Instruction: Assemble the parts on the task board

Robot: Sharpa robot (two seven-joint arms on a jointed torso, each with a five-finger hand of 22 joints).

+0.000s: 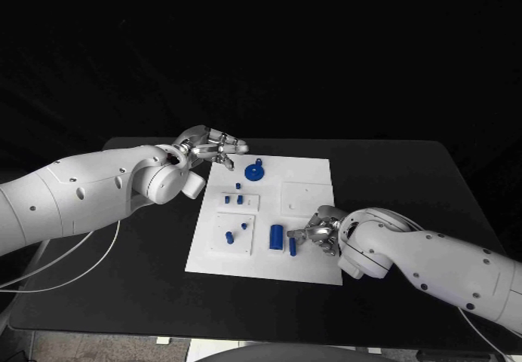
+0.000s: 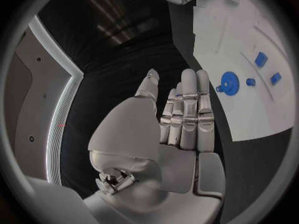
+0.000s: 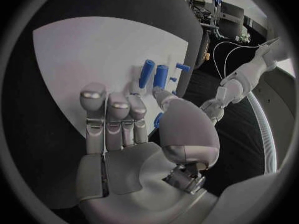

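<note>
The white task board (image 1: 307, 197) lies mid-table with blue parts on it. A round blue disc (image 1: 255, 172) sits near its far edge, and small pegs (image 1: 233, 200) stand left of centre. Two blue cylinders (image 1: 276, 237) are near the front edge. My right hand (image 1: 317, 233) hovers just right of them, fingers bent and holding nothing. In the right wrist view the cylinders (image 3: 153, 74) lie beyond the fingertips (image 3: 93, 92), and a blue piece (image 3: 158, 120) peeks out beside the thumb. My left hand (image 1: 213, 145) is at the board's far left corner, fingers (image 2: 187, 109) straight and empty.
Bare black table (image 1: 403, 173) surrounds the board on all sides. A white cable (image 1: 66, 264) hangs off the table's left side below my left arm. In the left wrist view the board (image 2: 249, 109) and disc (image 2: 229, 82) lie beside the hand.
</note>
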